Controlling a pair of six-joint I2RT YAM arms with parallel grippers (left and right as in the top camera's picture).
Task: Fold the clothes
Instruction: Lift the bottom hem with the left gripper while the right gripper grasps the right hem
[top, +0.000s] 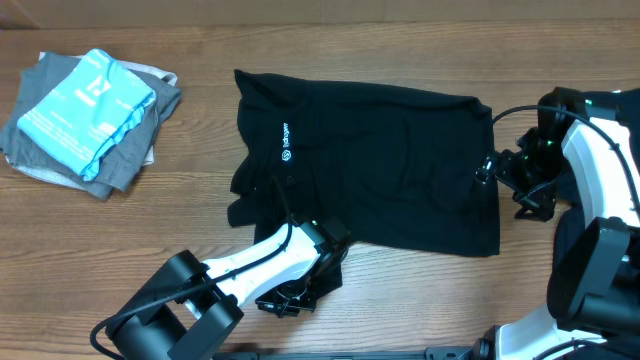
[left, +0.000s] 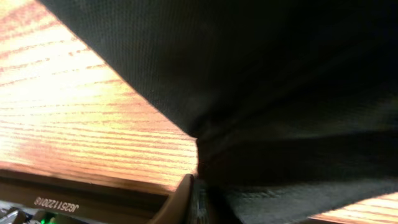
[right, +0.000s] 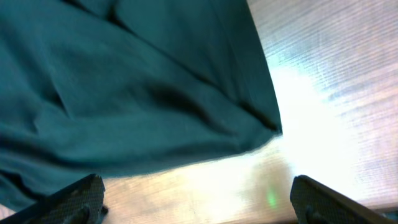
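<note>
The left pincer is clenched on a bunched flap of the black T-shirt at the garment's near left corner. The right pincer stands released at the shirt's right edge, gripping nothing.

From overhead, the T-shirt lies spread across the middle of the wooden bench. Its right half is flat, its left side rumpled into folds, and a small line of white lettering runs near the left end. Only this view takes in the pile of grey cloth topped by a light blue piece with white print, toward the bench's far left corner and well apart from the shirt.

The left wrist camera alone shows the grip up close. The matte, finely woven cloth narrows to a pinch at a brown finger, with streaky wood grain bright beside it.

The right wrist camera shows what the overhead hides: the two dark fingers set far apart, with bare, glaring wood between them. Beyond them the shirt's soft, creased edge lies on the wood and reads as dark teal in that light.
</note>
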